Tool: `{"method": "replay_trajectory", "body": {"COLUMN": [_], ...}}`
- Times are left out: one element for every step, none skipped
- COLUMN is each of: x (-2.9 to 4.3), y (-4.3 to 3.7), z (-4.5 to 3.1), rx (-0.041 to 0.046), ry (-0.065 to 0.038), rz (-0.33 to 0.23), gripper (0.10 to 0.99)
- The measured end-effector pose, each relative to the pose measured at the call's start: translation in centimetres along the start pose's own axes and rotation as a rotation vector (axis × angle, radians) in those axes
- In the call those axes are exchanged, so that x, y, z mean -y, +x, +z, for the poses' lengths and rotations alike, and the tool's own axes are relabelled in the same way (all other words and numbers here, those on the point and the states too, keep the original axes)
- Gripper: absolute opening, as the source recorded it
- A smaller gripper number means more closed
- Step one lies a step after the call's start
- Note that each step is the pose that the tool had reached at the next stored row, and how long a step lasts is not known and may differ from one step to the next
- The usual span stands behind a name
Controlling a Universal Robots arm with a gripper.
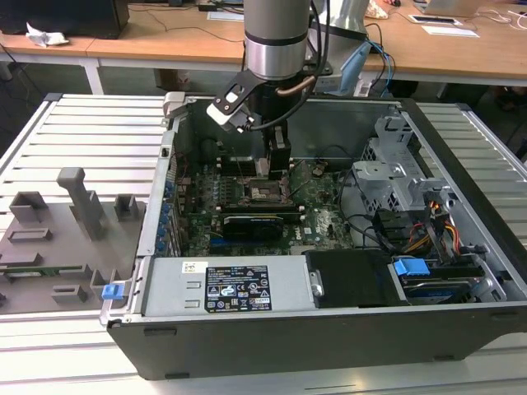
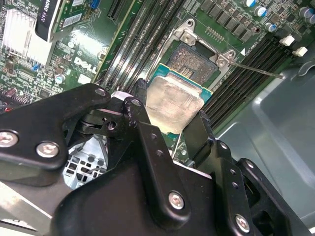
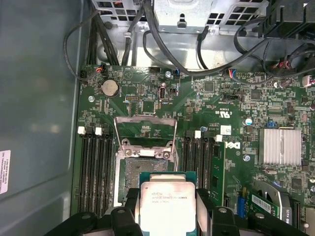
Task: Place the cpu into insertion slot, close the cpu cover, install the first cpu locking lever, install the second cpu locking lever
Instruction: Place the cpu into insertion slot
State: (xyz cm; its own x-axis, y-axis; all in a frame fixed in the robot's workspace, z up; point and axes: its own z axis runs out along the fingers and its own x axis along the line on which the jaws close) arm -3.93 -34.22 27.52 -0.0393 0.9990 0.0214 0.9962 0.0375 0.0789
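Note:
My gripper [image 3: 167, 209] is shut on the cpu [image 3: 166, 202], a flat square chip with a silvery top, also seen as the cpu [image 2: 174, 101] in the second wrist view. Black fingers [image 2: 140, 115] press on two opposite edges of it. The chip hangs just above one edge of the open insertion slot [image 3: 142, 169], apart from it. The cpu cover [image 3: 145, 118], a thin metal frame, stands flipped open beyond the slot. A thin locking lever [image 2: 258, 72] sticks out beside the slot. In the exterior view the gripper [image 1: 276, 169] reaches down into the open computer case over the slot [image 1: 263, 192].
Memory slots [image 3: 96, 169] flank the socket on both sides. A long black card [image 1: 251, 224] lies in front of it. A drive cage [image 1: 395, 177] and cables fill the case at the exterior view's right. A grey fixture tray [image 1: 49, 247] lies outside at the left.

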Motion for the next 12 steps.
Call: {"method": "replay_trajectory", "body": {"x": [0.0, 0.01, 0.01, 0.01, 0.01, 0.01, 0.02, 0.02, 0.02, 0.03, 0.03, 0.03], "y": [0.0, 0.0, 0.0, 0.0, 0.0, 0.0, 0.0, -0.01, -0.01, -0.01, -0.01, -0.01], "z": [0.02, 0.06, 0.08, 0.11, 0.13, 0.16, 0.19, 0.22, 0.27, 0.3, 0.32, 0.35], "rx": [0.0, 0.0, 0.0, 0.0, 0.0, 0.0, 0.0, 0.0, 0.0, 0.0, 0.0, 0.0], "ry": [0.0, 0.0, 0.0, 0.0, 0.0, 0.0, 0.0, 0.0, 0.0, 0.0, 0.0, 0.0], "rz": [0.0, 0.0, 0.0, 0.0, 0.0, 0.0, 0.0, 0.0, 0.0, 0.0, 0.0, 0.0], "gripper": [0.541, 0.541, 0.541, 0.541, 0.541, 0.541, 0.541, 0.541, 0.541, 0.541, 0.541, 0.541]}}
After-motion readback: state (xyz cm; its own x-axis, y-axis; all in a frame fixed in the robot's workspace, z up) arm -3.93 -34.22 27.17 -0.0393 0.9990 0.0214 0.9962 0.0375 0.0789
